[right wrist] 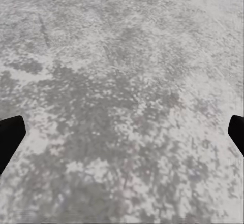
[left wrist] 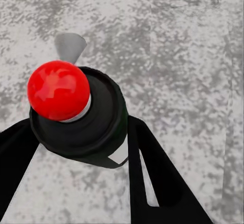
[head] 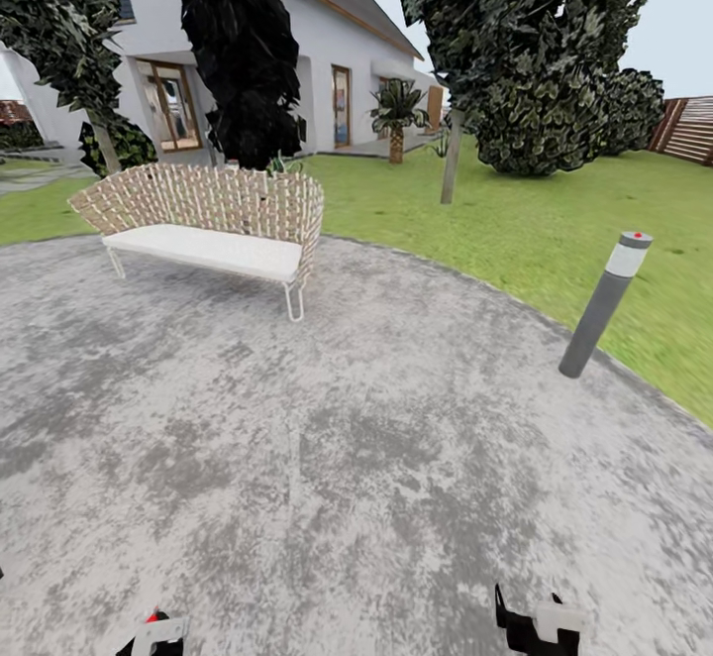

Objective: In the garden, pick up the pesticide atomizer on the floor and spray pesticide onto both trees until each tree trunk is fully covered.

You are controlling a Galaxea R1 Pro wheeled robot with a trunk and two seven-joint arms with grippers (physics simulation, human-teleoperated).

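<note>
1. Left claw (left wrist: 76, 148) clamped on the pesticide atomizer (left wrist: 81, 120): dark body between the black fingers (left wrist: 152, 173), red ball cap on top, light grey nozzle beyond it, above the grey mottled paving (left wrist: 173, 46).
2. Right claw (right wrist: 122, 132) spread wide, fingertips at the picture's edges, nothing between, above paving.
3. Head view: both claws low at the bottom edge; woven sofa (head: 213, 215) ahead-left, grey bollard light (head: 604, 304) right, lawn (head: 515, 210), house (head: 327, 52).
4. Tree (head: 451, 156) with a thin pale trunk stands on the lawn.
</note>
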